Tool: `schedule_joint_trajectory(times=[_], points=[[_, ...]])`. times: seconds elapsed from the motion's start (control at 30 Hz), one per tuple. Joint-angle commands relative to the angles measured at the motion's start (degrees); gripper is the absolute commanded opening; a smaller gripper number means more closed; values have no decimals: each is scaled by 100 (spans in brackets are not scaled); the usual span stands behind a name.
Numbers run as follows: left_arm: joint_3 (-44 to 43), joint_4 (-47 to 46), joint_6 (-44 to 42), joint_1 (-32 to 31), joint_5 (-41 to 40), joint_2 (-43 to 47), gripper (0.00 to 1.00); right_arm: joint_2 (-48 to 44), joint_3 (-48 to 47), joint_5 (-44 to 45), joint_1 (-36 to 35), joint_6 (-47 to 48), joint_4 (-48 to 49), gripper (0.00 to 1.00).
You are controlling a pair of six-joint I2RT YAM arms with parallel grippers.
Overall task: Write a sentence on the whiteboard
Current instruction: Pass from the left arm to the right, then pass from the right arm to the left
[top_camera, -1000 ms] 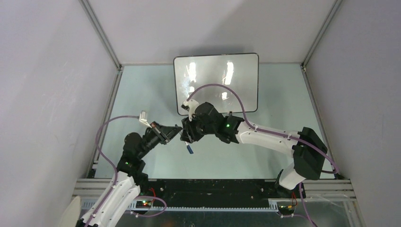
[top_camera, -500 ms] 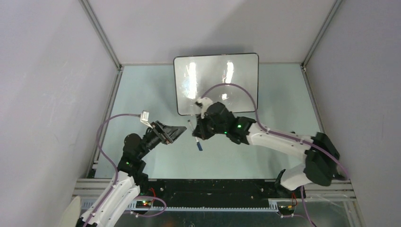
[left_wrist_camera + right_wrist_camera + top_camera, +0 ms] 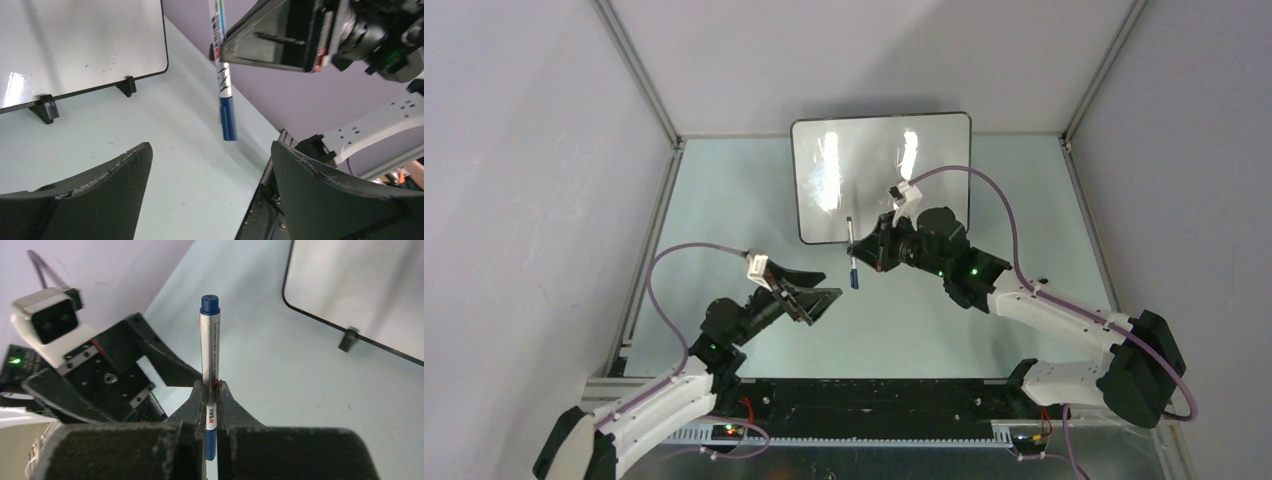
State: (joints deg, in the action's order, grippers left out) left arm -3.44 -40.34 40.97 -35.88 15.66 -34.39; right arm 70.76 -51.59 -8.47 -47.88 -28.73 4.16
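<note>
The whiteboard point(image 3: 881, 178) stands on two small black feet at the back of the table, and no sentence is in view on its glossy face. My right gripper point(image 3: 865, 252) is shut on a white marker with blue ends point(image 3: 853, 268), held above the table just in front of the board's near edge. From the right wrist, the marker point(image 3: 210, 340) sticks out from the gripper point(image 3: 210, 386). My left gripper point(image 3: 822, 290) hangs open and empty, near and left of the marker. In the left wrist view, the marker point(image 3: 223, 90) hangs beyond the open left gripper point(image 3: 210, 147), with the whiteboard point(image 3: 80, 45) off to the left.
The pale green table point(image 3: 724, 200) is walled by grey panels on three sides. A metal rail point(image 3: 874, 385) runs along the near edge by the arm bases. Purple cables loop over both arms.
The two grippers met at the marker. The left one let go, opened and drew back toward the near edge. The right one shut on the marker and carried it right, toward the board.
</note>
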Motion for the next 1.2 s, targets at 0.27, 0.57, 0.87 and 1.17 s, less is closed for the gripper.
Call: schedule_joint_trajectory(times=[0.27, 0.57, 0.87, 1.17], points=[[97, -2637, -519, -481, -318, -2045, 80, 174, 363, -243, -515, 648, 1354, 0], [11, -2771, -671, -687, -112, -2276, 59, 152, 420, -277, -526, 649, 1336, 0], [-169, -2412, -784, -818, -66, -2292, 40, 160, 422, -290, -503, 610, 1498, 0], [-162, -2397, -792, -823, -107, -2282, 0, 216, 416, -353, -479, 614, 1489, 0]])
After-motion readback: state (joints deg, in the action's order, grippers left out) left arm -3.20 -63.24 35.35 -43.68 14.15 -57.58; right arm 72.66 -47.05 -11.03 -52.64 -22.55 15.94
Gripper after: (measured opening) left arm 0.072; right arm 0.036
